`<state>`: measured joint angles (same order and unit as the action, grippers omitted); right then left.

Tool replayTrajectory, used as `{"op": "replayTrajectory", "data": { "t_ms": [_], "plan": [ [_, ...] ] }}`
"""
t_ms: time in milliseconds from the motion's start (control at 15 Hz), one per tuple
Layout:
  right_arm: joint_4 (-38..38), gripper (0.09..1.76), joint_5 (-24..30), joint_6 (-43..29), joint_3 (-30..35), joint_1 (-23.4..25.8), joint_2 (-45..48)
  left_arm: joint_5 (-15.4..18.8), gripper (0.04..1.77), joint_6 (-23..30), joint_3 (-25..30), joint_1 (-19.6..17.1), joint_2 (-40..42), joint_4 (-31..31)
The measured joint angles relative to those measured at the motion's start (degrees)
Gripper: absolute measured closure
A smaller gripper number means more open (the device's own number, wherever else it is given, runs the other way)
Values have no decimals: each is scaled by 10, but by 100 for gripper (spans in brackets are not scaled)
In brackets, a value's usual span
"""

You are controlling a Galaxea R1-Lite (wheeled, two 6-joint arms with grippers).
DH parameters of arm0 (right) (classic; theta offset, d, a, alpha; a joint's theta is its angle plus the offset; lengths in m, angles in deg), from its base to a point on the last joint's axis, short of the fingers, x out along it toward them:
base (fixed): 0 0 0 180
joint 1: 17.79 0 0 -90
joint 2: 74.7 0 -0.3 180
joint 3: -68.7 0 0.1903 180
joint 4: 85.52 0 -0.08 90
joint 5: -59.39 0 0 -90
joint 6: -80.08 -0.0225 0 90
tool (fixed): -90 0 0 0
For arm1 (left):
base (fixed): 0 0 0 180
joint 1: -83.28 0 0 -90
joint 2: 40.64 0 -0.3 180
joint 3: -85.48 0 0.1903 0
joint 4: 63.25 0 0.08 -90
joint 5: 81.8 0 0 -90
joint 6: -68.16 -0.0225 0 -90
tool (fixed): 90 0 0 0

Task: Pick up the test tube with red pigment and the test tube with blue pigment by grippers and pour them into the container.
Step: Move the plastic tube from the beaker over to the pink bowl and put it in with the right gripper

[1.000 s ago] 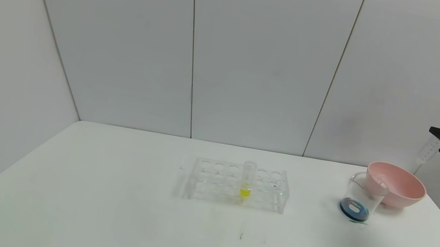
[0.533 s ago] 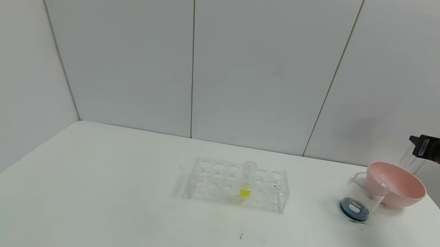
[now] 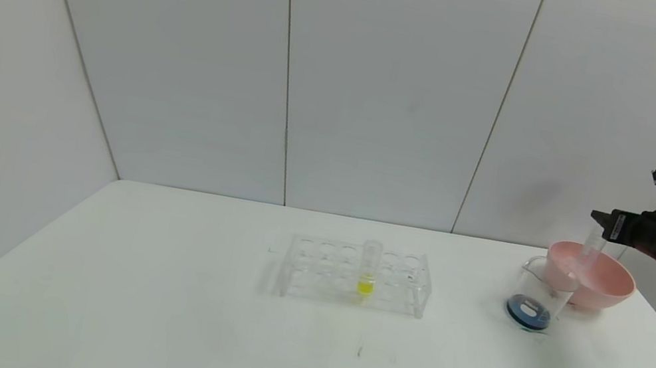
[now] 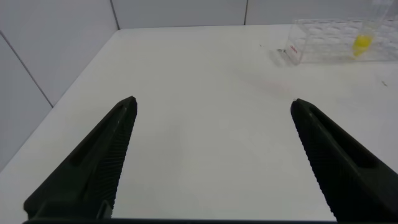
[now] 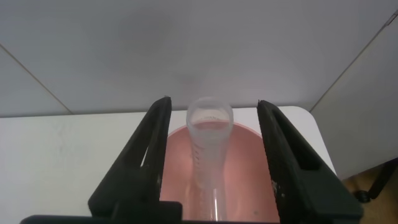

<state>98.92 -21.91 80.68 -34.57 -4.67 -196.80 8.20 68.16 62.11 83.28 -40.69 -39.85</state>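
Note:
My right gripper (image 3: 600, 220) hovers over the pink bowl (image 3: 610, 288) at the table's far right. Its fingers stand apart, with an empty clear tube (image 3: 590, 249) between them and a gap on each side. In the right wrist view the gripper (image 5: 213, 102) frames the tube (image 5: 208, 140), whose lower end reaches into the bowl (image 5: 252, 177). The container, a glass beaker (image 3: 542, 290), stands just left of the bowl with dark blue liquid in its bottom. No tube with red or blue pigment shows. My left gripper (image 4: 211, 106) is open and empty over bare table, out of the head view.
A clear tube rack (image 3: 401, 284) stands mid-table holding one yellow-liquid tube (image 3: 368, 271); it also shows in the left wrist view (image 4: 323, 46). The table's right edge runs close behind the bowl. Grey wall panels stand behind the table.
My right gripper has come down and leftward from high at the right edge to above the pink bowl. The empty tube came with it and now hangs steeply into the bowl.

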Motion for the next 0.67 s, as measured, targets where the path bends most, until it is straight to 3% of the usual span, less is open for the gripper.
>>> {"op": "replayTrajectory", "data": {
  "t_ms": [333, 667],
  "plan": [
    [0, 49, -23, -12, 20, -25, 20, 0, 5, 0, 0, 0, 0, 0],
    [5, 33, -54, -55, 90, -126, 74, 0, 5, 0, 0, 0, 0, 0]
  ]
}}
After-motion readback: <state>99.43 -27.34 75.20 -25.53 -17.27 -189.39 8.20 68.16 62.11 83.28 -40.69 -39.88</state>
